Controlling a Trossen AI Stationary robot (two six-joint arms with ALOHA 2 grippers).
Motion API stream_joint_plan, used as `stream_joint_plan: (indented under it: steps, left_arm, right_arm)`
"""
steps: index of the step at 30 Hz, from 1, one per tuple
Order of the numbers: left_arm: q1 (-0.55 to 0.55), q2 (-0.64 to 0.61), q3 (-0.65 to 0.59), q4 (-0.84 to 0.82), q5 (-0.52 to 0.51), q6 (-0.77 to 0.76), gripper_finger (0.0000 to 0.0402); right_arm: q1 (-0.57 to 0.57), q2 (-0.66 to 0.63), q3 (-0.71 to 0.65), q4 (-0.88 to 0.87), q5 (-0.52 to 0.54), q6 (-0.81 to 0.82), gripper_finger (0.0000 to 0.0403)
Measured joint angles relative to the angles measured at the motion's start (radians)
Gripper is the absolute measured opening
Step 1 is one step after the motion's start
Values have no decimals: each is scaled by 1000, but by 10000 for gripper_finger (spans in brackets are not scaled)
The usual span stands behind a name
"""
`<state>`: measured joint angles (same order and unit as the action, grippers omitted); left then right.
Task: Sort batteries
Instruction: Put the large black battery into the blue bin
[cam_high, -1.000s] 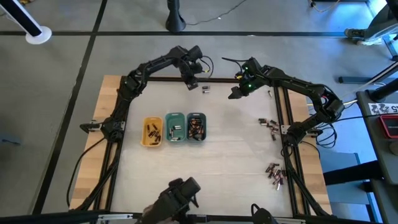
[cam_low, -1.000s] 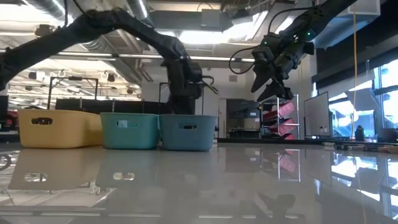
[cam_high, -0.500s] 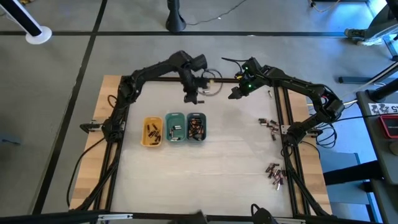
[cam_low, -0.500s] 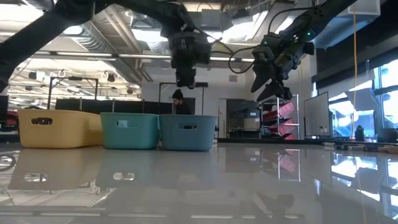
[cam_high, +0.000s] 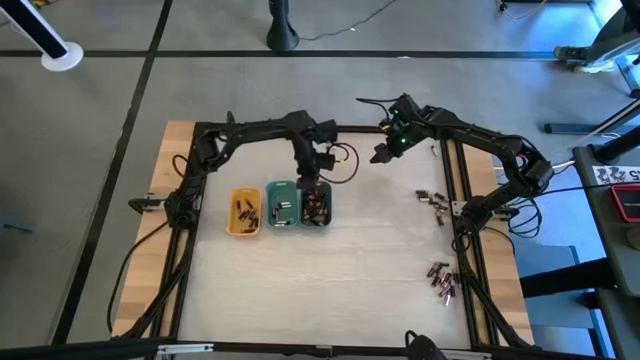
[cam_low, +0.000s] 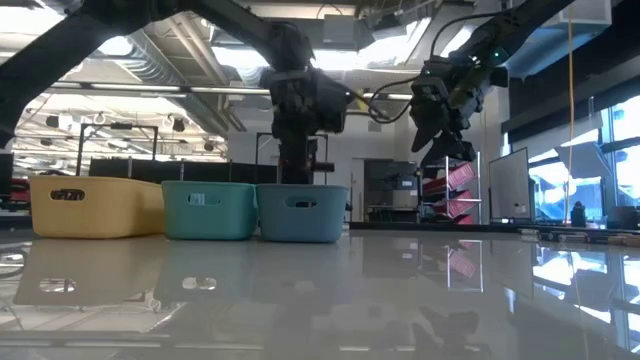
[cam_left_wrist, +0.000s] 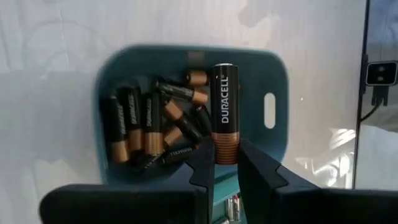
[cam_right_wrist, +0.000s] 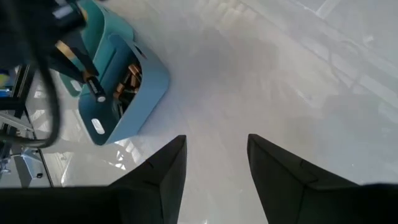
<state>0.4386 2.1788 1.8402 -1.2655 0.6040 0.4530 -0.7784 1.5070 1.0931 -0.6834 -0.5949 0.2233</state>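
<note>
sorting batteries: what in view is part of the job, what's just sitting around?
In play:
- Duracell battery in left claw
- grey-blue tray below it
- teal tray, yellow tray
- loose batteries

Idle:
- right claw, open, empty

A black-and-copper battery (cam_left_wrist: 223, 113) stands upright above similar batteries (cam_left_wrist: 149, 127) lying heaped.

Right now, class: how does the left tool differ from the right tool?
The left tool is shut on a battery; the right tool is open and holds nothing. The left tool hangs over the grey-blue tray; the right tool hangs over bare table beyond the trays. Both are off the table.
</note>
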Motion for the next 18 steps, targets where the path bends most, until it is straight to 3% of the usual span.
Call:
stream_joint_plan:
  steps: [6, 13, 18]
  left_arm:
    - [-9, -1, -95, 113, -48, -61, 48]
    - [-32, -3, -113, 210, -286, -180, 47]
    - [-48, -2, -114, 202, -312, -184, 65]
  right_arm:
    - [0, 0, 0, 0, 0, -13, 172]
    - [0, 0, 0, 1, 0, -14, 172]
    - [0, 0, 0, 1, 0, -13, 172]
